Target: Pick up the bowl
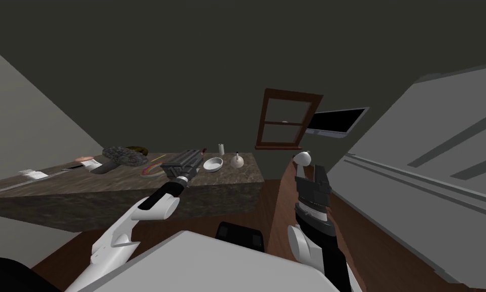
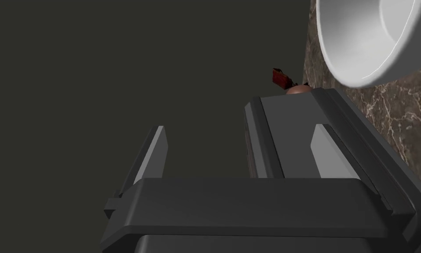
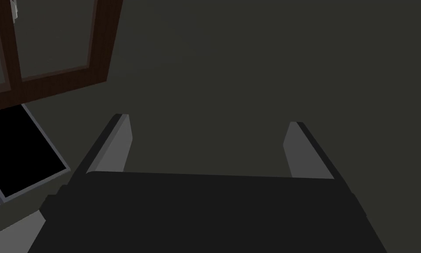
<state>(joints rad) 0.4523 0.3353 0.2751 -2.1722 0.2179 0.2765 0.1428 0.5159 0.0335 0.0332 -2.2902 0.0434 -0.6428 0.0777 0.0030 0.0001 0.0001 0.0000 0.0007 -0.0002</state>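
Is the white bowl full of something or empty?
Empty, as far as the pictures show: the bowl stands upright on the marbled counter, and its white inside looks bare.

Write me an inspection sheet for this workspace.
Surface: dark marbled stone counter.
Job's things: white bowl, upright on the counter near its end, not held.
Clutter: white flask, small white cylinder, rough grey lump, flat white scrap.
Grippers: left gripper open, beside the bowl, not around it; right gripper open, raised off the counter's end.
Cables: nothing seen.
Surroundings: brown-framed window, black screen, wood floor.
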